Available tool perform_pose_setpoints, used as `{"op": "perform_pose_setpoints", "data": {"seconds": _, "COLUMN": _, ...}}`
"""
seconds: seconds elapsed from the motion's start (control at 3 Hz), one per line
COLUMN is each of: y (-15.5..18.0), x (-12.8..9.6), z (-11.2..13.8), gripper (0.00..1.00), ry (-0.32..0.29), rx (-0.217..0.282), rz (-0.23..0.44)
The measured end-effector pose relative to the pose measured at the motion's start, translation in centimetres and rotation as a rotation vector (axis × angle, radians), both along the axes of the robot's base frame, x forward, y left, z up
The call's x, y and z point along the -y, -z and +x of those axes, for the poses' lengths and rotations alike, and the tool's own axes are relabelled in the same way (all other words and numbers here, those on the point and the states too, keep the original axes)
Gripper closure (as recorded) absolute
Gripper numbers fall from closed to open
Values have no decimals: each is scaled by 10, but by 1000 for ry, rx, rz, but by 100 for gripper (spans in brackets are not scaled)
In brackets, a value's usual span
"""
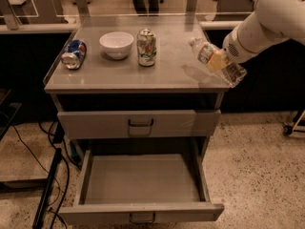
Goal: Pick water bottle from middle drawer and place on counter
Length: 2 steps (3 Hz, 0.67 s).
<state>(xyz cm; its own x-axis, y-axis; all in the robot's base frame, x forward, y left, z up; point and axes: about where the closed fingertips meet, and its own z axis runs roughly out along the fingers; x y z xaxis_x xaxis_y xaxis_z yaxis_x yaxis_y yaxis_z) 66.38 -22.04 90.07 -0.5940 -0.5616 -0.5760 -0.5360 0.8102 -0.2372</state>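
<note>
On the counter [119,75] we see a crushed blue can [73,54] lying at the left, a white bowl [116,44] near it, then an upright soda can [146,47]. Below sits a closed drawer front [95,124] with a black handle [140,123]; cables [50,173] cross the floor [257,166]

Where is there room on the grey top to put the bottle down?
The flat grey counter is bare along its front edge and right of the upright green-and-white soda can. Back left is crowded: crushed blue can, white bowl. The gripper holds the clear plastic water bottle at the right rim.
</note>
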Motion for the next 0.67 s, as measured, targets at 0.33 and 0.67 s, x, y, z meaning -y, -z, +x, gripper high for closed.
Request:
{"op": "perform_pose_setpoints", "data": {"seconds": 0.33, "y": 6, "x": -1, "z": 3, "gripper": 100, "ry": -10, "rx": -31, "rz": 22}}
{"op": "perform_pose_setpoints", "data": {"seconds": 0.67, "y": 14, "x": -7, "z": 17, "gripper": 100, "ry": -3, "rx": -81, "rz": 54}}
